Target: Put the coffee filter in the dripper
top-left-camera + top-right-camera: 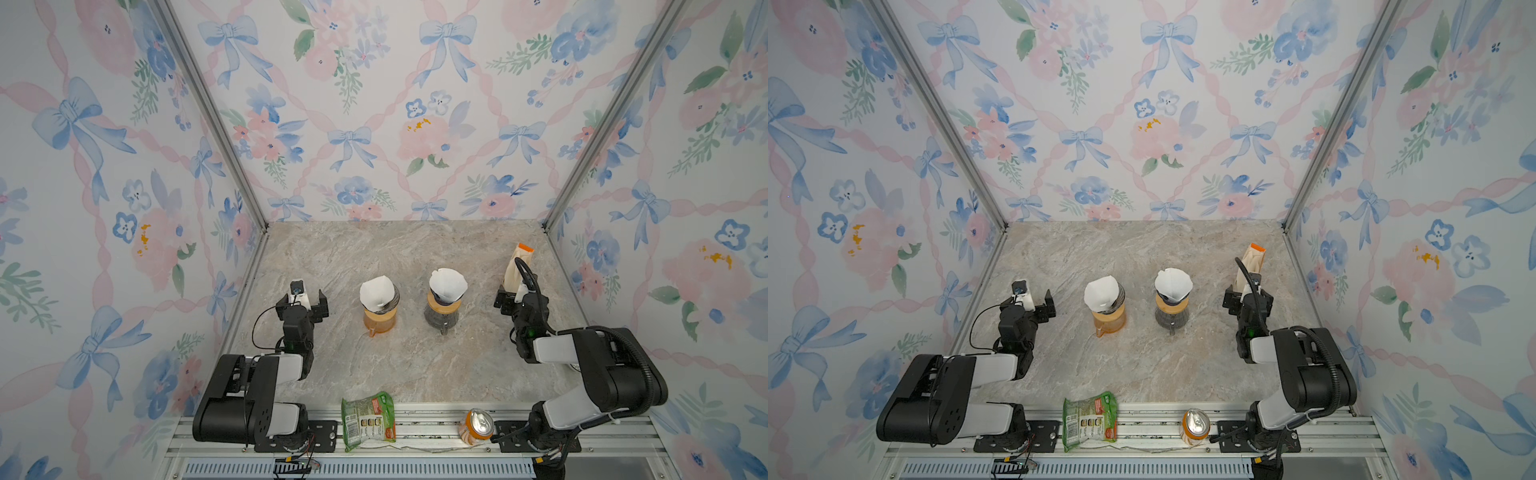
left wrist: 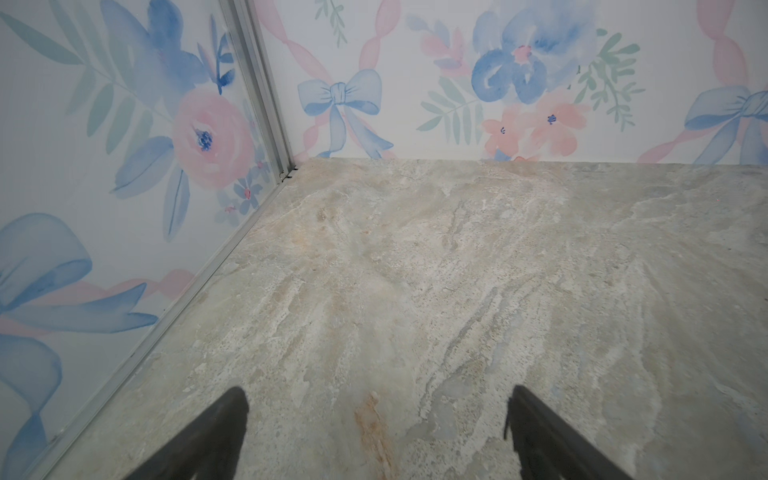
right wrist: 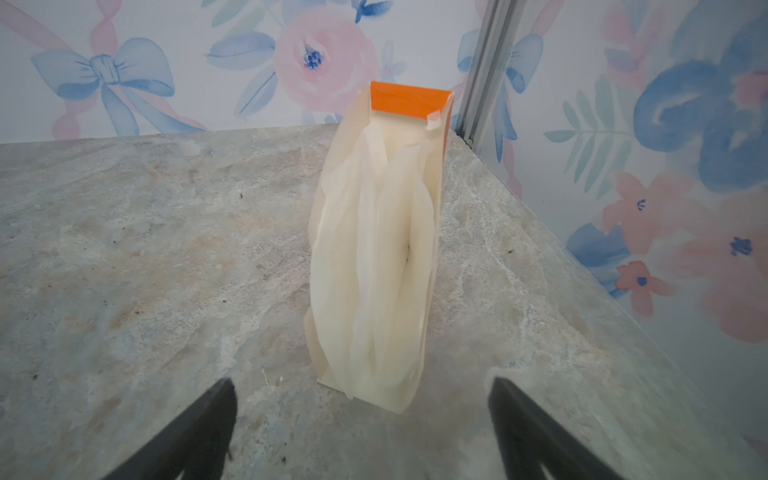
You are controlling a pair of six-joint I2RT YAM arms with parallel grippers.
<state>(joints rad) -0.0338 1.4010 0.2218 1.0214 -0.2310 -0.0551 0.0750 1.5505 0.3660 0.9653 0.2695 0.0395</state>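
As the filters (image 3: 386,232) in the pack (image 3: 409,99) by the table's (image 1: 407,257) right edge are soft, light paper, a gentle pinch at their top seems best, the left gripper (image 2: 378,399) and right gripper (image 3: 362,388) being open, empty.

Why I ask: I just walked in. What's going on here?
Neither arm holds anything. The left gripper is open above bare table; the right gripper is open, facing an upright pack of paper filters. White filters already sit in both drippers: the left filter over the orange jug, the right filter over the glass carafe.
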